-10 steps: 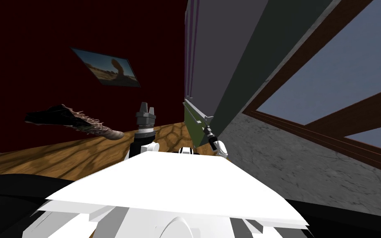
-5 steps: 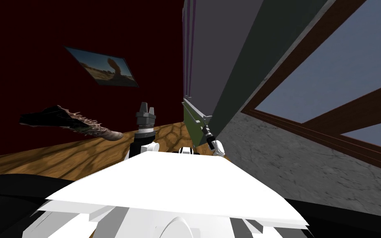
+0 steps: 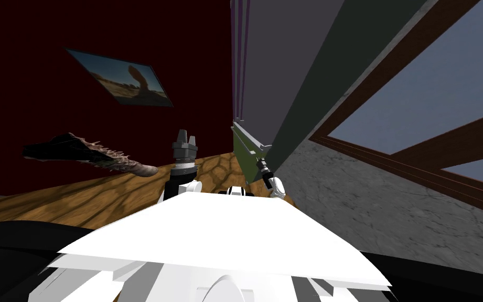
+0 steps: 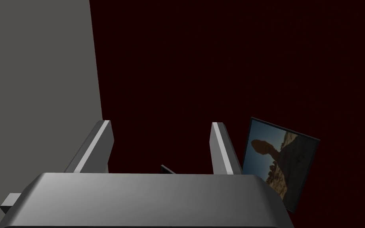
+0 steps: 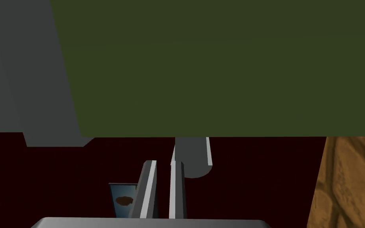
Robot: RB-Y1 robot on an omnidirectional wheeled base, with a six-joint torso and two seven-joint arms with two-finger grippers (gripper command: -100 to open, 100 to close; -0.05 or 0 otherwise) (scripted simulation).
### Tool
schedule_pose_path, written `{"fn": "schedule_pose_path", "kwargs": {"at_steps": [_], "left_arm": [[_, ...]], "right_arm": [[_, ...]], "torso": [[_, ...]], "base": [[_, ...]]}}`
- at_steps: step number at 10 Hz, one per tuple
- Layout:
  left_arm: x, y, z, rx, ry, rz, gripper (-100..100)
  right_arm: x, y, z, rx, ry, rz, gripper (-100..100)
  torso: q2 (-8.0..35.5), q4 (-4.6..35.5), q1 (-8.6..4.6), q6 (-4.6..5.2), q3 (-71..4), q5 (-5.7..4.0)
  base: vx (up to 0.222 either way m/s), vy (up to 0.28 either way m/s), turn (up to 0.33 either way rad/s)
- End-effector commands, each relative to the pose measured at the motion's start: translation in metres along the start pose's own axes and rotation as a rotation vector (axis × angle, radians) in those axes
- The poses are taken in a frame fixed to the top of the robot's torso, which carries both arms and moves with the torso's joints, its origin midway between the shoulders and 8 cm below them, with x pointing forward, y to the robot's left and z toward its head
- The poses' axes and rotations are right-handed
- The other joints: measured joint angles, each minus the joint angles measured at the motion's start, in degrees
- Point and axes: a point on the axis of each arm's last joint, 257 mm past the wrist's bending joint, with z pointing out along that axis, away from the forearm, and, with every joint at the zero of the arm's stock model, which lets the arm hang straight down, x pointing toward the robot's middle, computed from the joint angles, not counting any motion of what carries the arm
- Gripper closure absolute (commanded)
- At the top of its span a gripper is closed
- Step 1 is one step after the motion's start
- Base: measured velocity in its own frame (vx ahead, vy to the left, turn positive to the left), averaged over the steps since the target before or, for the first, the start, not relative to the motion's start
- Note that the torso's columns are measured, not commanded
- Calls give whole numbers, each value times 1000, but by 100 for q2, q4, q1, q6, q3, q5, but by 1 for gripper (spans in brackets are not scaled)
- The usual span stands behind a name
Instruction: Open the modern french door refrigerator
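The refrigerator, a tall grey cabinet, is standing at the far edge of the wooden floor, between the dark red wall and the grey marbled wall. An olive-green door panel is projecting from its lower front. The right gripper is sitting against this panel's near edge. In the right wrist view its fingers are standing almost together, leaving only a slim gap and gripping nothing between them. A grey cylindrical handle is hanging below the panel, just beside one finger and possibly touching it; contact is not confirmable. The left gripper is pointing upright above the floor, well apart from the refrigerator, with its fingers spread wide and holding nothing. A framed landscape picture is hanging on the red wall.
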Motion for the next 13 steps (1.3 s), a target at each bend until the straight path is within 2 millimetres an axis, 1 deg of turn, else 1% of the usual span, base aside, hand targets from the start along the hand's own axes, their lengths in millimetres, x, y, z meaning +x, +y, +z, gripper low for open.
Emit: {"fn": "schedule_pose_path", "kwargs": {"at_steps": [1, 3, 4, 5, 10, 12, 13], "left_arm": [[0, 0, 0, 0, 0, 0, 0], [0, 0, 0, 0, 0, 0, 0], [0, 0, 0, 0, 0, 0, 0], [0, 0, 0, 0, 0, 0, 0], [0, 0, 0, 0, 0, 0, 0], [0, 0, 0, 0, 0, 0, 0], [0, 0, 0, 0, 0, 0, 0]], "right_arm": [[-2, 1, 3, -5, 4, 1, 100], [-2, 0, 3, -5, 4, 1, 100], [6, 1, 0, -16, 2, -27, -100], [12, 1, -3, -24, -1, -47, -100], [40, 2, -16, -66, -17, -139, -100], [45, 7, -22, -82, -34, -164, -100], [41, 11, -26, -85, -52, -175, -100]], "torso": [[48, 23, -7, 14, 29, 4], [80, 36, -30, 20, 48, -1], [64, 32, -63, 22, 39, -9], [50, 27, -71, 22, 29, -13], [62, 30, -27, 20, 36, 0], [59, 29, -32, 21, 34, -1], [50, 28, -38, 20, 29, -3]], "base": [[-60, 170, 0], [-54, 120, -4], [-4, 18, 3], [0, 0, 0], [19, -14, 5], [55, -29, 18], [121, -65, 44]]}}
